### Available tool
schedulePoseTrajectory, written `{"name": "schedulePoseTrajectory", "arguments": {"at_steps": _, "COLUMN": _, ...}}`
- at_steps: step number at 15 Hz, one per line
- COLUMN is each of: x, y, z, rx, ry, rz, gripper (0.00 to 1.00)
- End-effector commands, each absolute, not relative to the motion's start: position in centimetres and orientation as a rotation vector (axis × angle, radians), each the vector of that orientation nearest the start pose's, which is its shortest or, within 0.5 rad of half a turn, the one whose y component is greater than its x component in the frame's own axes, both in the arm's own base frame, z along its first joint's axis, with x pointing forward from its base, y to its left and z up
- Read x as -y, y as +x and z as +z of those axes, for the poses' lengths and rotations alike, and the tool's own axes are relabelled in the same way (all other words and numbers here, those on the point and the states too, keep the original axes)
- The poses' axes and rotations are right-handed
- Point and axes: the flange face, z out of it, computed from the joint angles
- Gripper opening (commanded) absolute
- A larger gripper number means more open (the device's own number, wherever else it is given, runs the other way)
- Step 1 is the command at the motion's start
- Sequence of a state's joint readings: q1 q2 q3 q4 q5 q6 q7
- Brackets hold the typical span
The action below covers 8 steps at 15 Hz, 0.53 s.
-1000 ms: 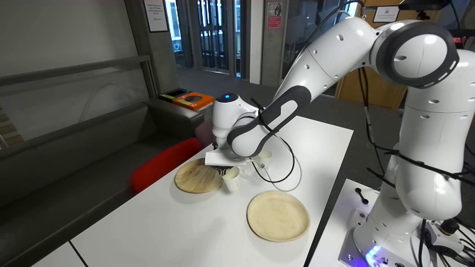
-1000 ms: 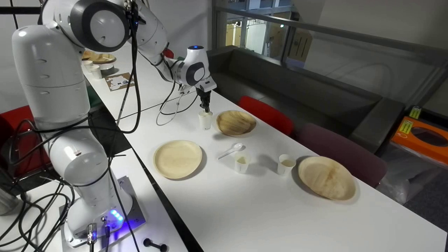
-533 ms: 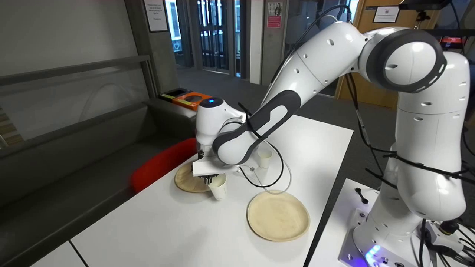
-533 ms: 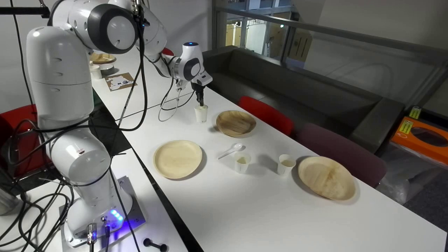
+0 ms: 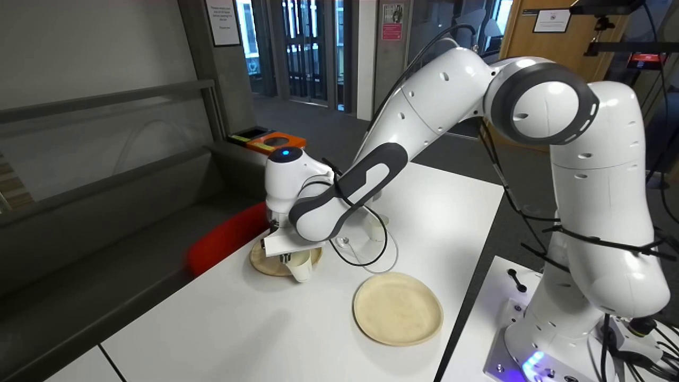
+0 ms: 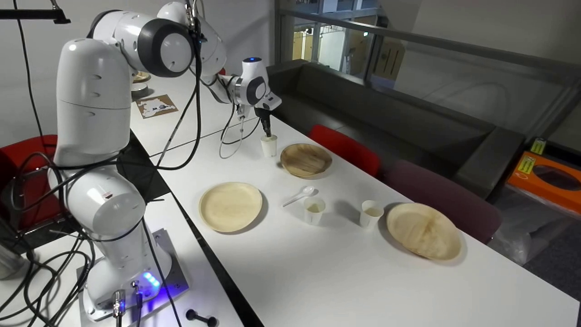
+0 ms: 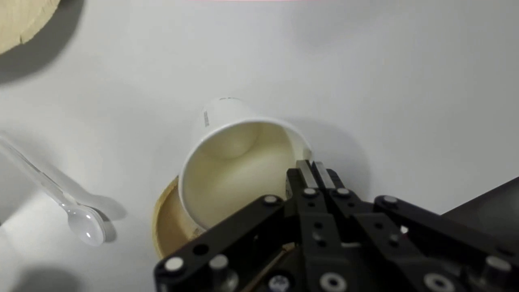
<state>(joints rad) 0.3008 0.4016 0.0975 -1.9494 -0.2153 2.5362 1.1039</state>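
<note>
glossy white arm (image 5: 435,103), grey bands (image 5: 392,154), black tool (image 7: 310,163)

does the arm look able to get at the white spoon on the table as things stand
Probably not yet: the pincer is shut on the rim of a paper cup and would likely have to let go first. Otherwise the way looks free: nothing lies over the white spoon.

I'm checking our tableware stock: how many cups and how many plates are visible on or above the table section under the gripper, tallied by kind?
Cups: 3, including one held by the gripper
Plates: 3
Total: 6
</note>
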Motion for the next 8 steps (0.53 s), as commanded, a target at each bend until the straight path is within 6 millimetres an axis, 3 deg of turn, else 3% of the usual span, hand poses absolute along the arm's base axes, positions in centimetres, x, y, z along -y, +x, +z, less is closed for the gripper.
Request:
{"name": "schedulePoseTrajectory", "arguments": {"at_steps": 1, "x": -25.0, "y": 60.9, "z": 28.9, "rx": -0.766, "ry": -2.997, "rz": -0.305, "gripper": 0.01}}
{"name": "schedulePoseTrajectory", "arguments": {"at_steps": 8, "x": -27.3, "y": 61.2, "z": 26.8, "rx": -0.655, "ry": -3.016, "rz": -0.149, "gripper": 0.01}}
